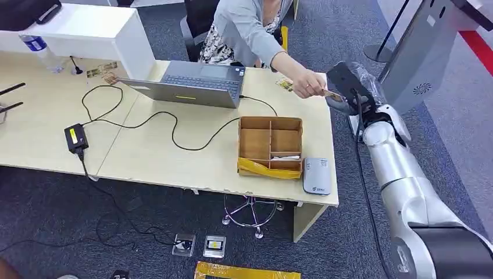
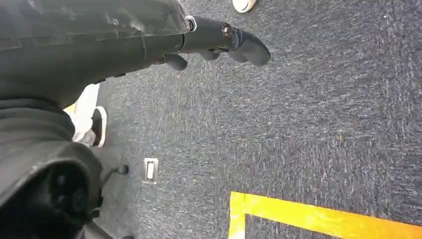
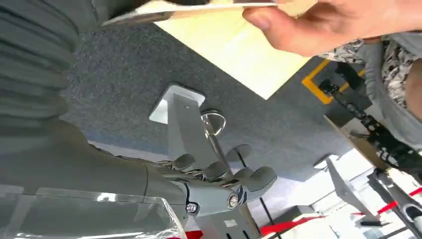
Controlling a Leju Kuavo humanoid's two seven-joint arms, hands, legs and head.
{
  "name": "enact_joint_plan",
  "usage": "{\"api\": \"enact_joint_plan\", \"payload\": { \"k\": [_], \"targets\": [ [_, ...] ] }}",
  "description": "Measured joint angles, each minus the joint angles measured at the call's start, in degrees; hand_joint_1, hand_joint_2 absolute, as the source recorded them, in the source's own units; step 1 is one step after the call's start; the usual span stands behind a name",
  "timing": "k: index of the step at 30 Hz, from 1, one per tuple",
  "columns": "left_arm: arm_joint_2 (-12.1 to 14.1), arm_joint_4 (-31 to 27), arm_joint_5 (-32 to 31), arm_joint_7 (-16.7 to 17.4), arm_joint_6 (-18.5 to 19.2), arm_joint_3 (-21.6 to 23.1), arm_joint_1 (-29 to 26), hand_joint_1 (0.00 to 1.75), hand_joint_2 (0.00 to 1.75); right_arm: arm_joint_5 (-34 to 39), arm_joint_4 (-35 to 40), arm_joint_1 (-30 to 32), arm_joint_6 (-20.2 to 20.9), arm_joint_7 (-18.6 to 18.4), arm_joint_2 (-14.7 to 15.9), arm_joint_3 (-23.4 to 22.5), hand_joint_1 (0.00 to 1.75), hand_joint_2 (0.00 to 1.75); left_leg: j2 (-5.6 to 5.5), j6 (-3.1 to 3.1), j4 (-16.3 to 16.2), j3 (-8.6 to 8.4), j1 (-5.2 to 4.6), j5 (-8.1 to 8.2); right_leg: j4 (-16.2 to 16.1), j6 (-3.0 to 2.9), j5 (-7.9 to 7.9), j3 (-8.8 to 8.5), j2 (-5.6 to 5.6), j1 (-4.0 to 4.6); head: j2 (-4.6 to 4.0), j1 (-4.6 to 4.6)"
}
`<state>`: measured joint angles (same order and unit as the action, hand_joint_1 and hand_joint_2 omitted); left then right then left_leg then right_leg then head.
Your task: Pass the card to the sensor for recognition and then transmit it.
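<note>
While the right arm reaches out past the far right corner of the table [image 1: 174,157], the right hand [image 1: 347,88] is raised just beyond the table edge, wrapped in clear film. The card [image 1: 331,95] sits between this hand and a person's hand [image 1: 308,87], which pinches its other end; in the right wrist view the card [image 3: 189,10] is a thin pale strip running from the robot's thumb side to the person's fingers [image 3: 318,30]. The robot's hand is not gripping the card; whether it is touching it cannot be told, since that end is hidden; its dark fingers [image 3: 239,179] lie stretched out, apart from the card.

The left hand [image 2: 224,42] hangs over the grey carpet, fingers loosely extended and holding nothing.

On the table, a flat grey sensor [image 1: 317,175] lies at the near right corner, touching the side of a brown divided box [image 1: 270,145]. The card is well apart from the sensor, above the right edge. An open laptop [image 1: 192,84] stands in front of the person.
</note>
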<state>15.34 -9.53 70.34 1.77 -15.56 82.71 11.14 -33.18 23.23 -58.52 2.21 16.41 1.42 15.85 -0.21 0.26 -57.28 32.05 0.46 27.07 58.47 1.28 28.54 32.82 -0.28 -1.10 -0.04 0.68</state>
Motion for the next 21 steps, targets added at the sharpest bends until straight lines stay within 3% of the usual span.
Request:
{"api": "enact_joint_plan", "payload": {
  "k": [5,6,21],
  "targets": [
    [0.0,0.0,0.0,-0.1,0.0,0.0,0.0,0.00,0.00,0.2,0.3,0.0,0.5,-0.2,-0.1,0.8,0.00,1.75,0.00,0.00,0.0,0.00,0.00,0.00,0.0,0.00,0.00,0.00,-0.01,0.00,0.00,0.00],
    [0.0,0.0,0.0,-0.1,0.0,0.0,0.0,0.00,0.00,0.2,0.3,0.0,0.6,-0.3,-0.2,0.9,1.71,1.75,0.00,0.00,0.0,0.00,0.00,0.00,0.0,0.00,0.00,0.00,-0.01,0.00,0.00,0.00],
    [-0.1,0.0,0.0,-0.7,-0.3,0.0,0.0,0.00,0.00,1.4,0.3,0.0,0.7,-0.5,-0.2,2.3,1.75,1.75,0.00,0.00,0.0,0.00,0.00,0.00,0.0,0.00,0.00,0.02,-0.01,0.00,0.00,-0.02]
  ]
}}
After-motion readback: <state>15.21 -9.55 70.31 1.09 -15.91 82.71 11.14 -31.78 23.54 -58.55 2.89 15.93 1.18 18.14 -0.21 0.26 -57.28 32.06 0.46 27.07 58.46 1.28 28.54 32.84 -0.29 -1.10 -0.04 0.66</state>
